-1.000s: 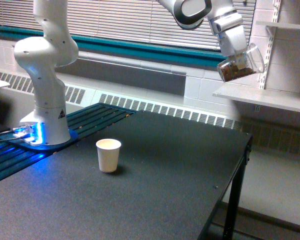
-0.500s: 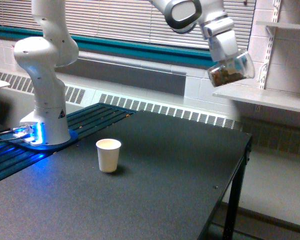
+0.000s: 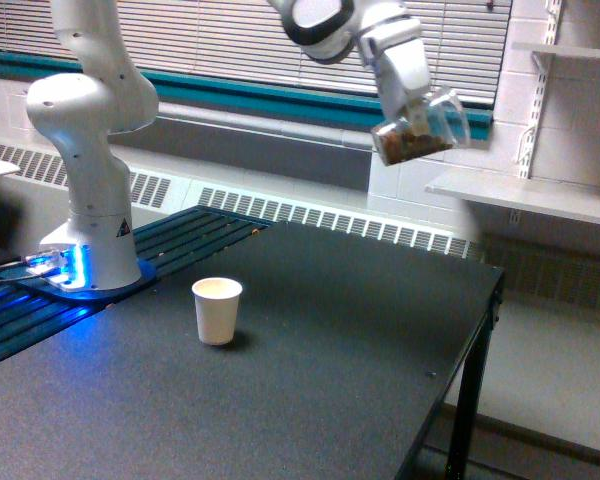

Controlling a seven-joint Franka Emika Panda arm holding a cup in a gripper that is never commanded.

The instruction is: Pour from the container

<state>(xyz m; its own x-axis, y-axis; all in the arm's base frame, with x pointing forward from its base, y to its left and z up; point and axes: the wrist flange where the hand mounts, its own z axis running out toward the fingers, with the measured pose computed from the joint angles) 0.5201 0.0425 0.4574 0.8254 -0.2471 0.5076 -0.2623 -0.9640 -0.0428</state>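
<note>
Gripper (image 3: 412,105) clamps clear container (image 3: 420,128) of brown bits, tilted, high over table's (image 3: 360,330) far edge; white paper cup (image 3: 217,310) stands well below, toward exterior view's left; carry needed before pouring.

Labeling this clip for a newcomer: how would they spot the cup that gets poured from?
Follow the white robot arm up to its gripper, high above the black table. The clear cup held there is tilted, with brown bits inside, unlike the white paper cup standing on the table.
</note>
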